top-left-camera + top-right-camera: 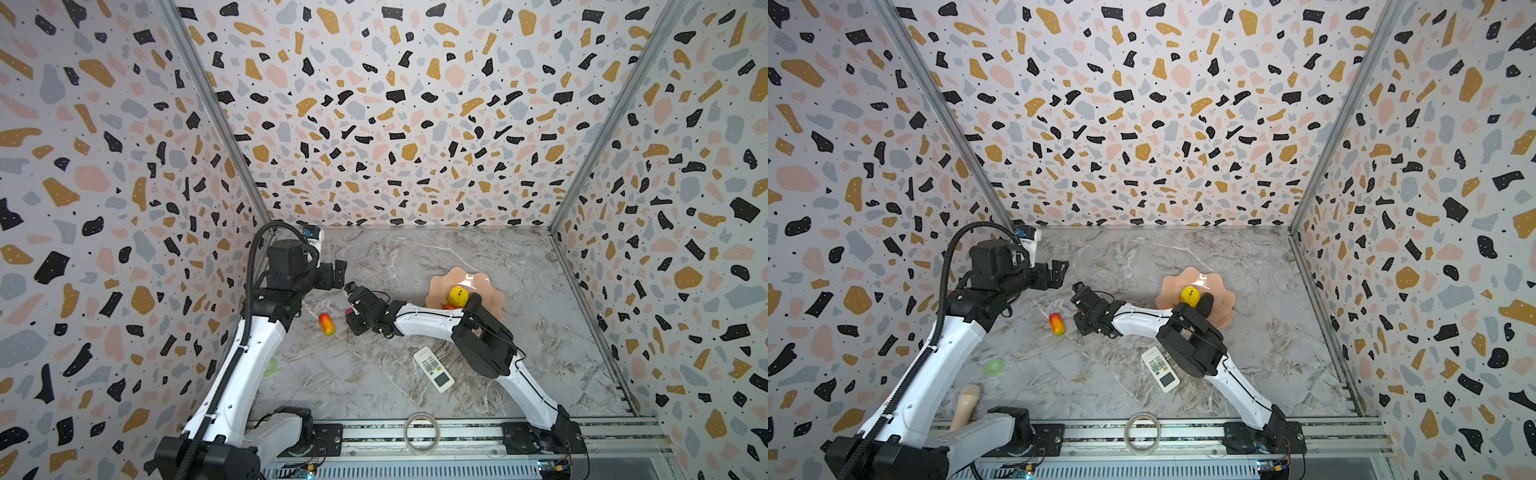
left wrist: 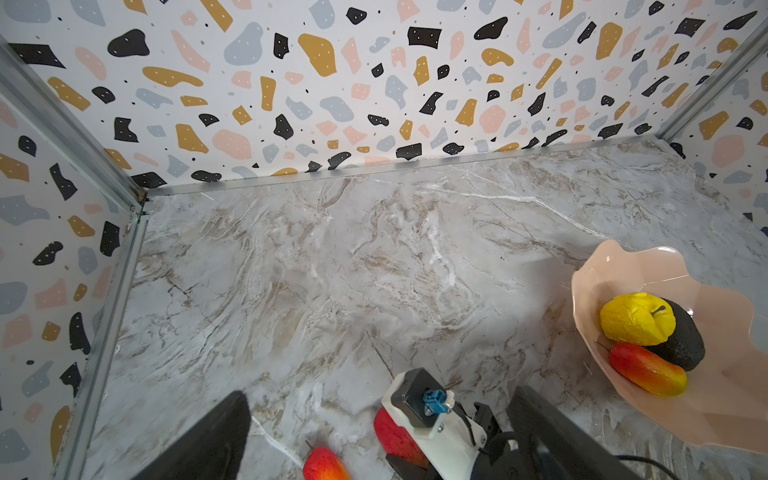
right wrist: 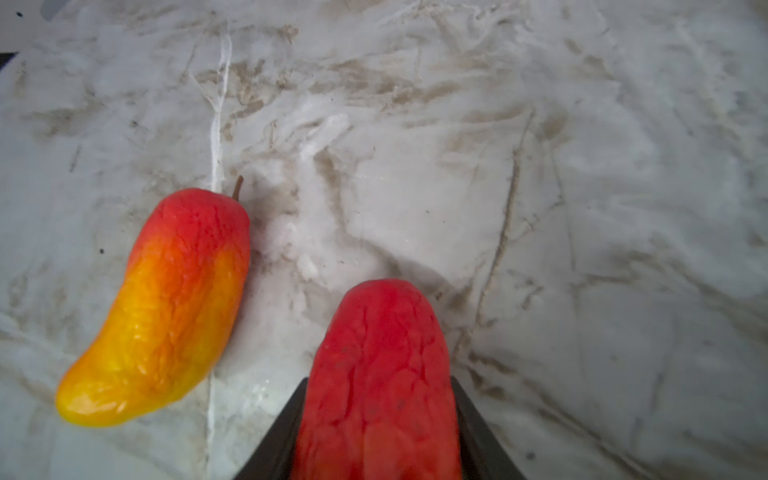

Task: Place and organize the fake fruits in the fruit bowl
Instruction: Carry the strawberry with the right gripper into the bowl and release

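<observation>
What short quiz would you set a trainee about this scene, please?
1. True or false: the fruit bowl holds three fruits.
2. What sits between the jaws of the right gripper? A) a banana B) the red fruit C) nothing
3. Complete: the left gripper hangs ____, holding nothing.
Key: 1 true; 2 B; 3 open.
</observation>
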Robot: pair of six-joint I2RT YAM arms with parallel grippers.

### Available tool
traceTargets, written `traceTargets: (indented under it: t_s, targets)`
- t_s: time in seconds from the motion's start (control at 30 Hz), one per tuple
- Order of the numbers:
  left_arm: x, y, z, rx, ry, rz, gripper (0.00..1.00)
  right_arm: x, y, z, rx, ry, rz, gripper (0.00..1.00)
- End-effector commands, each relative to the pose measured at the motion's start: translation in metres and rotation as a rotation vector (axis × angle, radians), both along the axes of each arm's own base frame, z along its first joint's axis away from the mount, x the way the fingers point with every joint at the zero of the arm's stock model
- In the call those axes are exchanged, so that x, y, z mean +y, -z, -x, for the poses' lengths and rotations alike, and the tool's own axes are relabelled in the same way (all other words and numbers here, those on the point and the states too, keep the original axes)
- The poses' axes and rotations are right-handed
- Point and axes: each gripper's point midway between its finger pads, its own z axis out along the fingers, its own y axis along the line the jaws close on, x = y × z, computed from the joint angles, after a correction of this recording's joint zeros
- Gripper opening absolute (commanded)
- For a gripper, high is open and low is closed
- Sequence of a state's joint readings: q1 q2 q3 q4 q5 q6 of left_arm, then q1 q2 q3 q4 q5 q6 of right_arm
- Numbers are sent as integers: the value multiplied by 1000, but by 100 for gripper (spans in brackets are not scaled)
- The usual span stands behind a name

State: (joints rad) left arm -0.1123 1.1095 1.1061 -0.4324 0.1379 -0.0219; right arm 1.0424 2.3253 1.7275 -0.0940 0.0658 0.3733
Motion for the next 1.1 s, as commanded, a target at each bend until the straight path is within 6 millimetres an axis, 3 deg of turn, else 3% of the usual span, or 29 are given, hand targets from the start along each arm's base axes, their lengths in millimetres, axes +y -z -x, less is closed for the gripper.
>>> traceTargets:
  t_s: [0.0,0.1,0.2,0.33,0.5,0.63,0.7,0.87,1.07]
  targets:
    - [2,-9,-2,-41,-5,3,100,-14,-61,-3,-138,-66,-38,45]
    - [1,-9,-3,-42,0,7,100,-43,-100,2,-278,-156,-49,41]
    - [0,-8,-4,-40,1,9,100,-87,-136,3,-342,-227,-60,37]
    - [0,-3,-6,-26,2,8,100,-169,-176,-14,-337,-151,-41,34]
    - [-1,1,-8,-13,4,7,100,-268,-198,-26,-333,33,67,32]
    - [-2,4,-10,-4,8,9,100,-351,-196,-41,-232,362,159,30]
    - [-2,5,-10,-1,10,12,100,-374,-184,-38,-134,453,146,28]
    - [-2,4,-9,-5,9,11,100,-394,-148,-17,-8,537,182,28]
    - [-2,3,-9,-8,9,12,100,-403,-105,-1,86,574,216,27]
